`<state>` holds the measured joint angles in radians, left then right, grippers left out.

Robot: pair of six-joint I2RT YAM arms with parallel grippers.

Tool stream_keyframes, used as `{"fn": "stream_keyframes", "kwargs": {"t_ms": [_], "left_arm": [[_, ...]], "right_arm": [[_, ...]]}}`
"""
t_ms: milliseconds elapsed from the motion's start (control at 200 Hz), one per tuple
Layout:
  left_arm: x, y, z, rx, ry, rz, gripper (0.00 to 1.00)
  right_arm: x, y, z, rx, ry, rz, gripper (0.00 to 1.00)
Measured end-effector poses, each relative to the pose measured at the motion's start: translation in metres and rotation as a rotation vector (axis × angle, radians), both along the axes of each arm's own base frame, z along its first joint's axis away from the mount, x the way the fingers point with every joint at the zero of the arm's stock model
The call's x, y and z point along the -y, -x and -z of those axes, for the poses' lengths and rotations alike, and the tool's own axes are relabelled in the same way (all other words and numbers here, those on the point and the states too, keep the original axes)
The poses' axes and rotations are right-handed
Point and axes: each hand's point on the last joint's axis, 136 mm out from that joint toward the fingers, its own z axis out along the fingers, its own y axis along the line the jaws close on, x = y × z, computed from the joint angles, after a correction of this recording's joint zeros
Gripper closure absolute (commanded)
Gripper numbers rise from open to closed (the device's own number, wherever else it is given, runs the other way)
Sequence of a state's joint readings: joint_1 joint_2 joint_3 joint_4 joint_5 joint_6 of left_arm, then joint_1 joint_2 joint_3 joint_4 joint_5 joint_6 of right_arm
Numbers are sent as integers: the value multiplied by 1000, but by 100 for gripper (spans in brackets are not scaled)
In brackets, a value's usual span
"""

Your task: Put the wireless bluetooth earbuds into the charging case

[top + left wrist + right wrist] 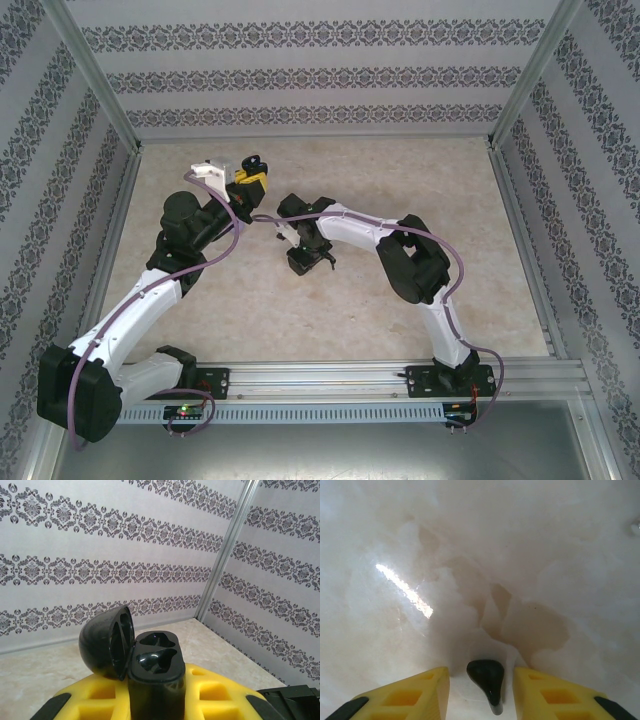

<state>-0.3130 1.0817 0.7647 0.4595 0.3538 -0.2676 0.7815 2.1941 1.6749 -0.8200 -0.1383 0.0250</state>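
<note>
Right wrist, earbud point(487, 677) inside spread right gripper point(480, 671), left gripper point(156, 682) holding case point(156, 656)

The worktop point(420, 170) is a pale cream slab with faint tan marbling, glossy enough to carry a bright streak of reflected light. One black earbud point(486, 677) lies directly on it, its stem pointing toward the right wrist camera.

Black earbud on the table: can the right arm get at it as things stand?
Probably yes. The right pincer straddles the earbud, with a yellow finger on each side and gaps showing. The table around it looks bare in the right wrist view, so closing should meet no obstruction.
</note>
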Motion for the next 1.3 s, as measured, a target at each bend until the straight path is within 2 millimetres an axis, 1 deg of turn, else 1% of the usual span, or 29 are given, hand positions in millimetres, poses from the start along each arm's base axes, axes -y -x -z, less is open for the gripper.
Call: {"fn": "stream_keyframes", "kwargs": {"t_ms": [115,310,595,729,824,949,1114,1214,1304], "left_arm": [[0,0,0,0,0,0,100],[0,0,0,0,0,0,100],[0,0,0,0,0,1,100],[0,0,0,0,0,1,100],[0,0,0,0,0,1,100],[0,0,0,0,0,1,100],[1,0,0,-1,-1,4,100],[1,1,0,0,-2,9,100],[3,2,0,3,-7,19,100]], "right_arm": [[1,-1,1,4,9,3,67],[0,-3,0,7,10,15,77],[-2,-5,-1,19,-10,53,83],[1,-3,-11,36,-35,80,84],[5,-6,-26,61,-65,105,85],[11,-12,-50,112,-118,139,86],[30,-16,-85,192,-171,193,86],[43,-18,-114,261,-211,222,86],[54,-19,-150,343,-264,245,86]]}}
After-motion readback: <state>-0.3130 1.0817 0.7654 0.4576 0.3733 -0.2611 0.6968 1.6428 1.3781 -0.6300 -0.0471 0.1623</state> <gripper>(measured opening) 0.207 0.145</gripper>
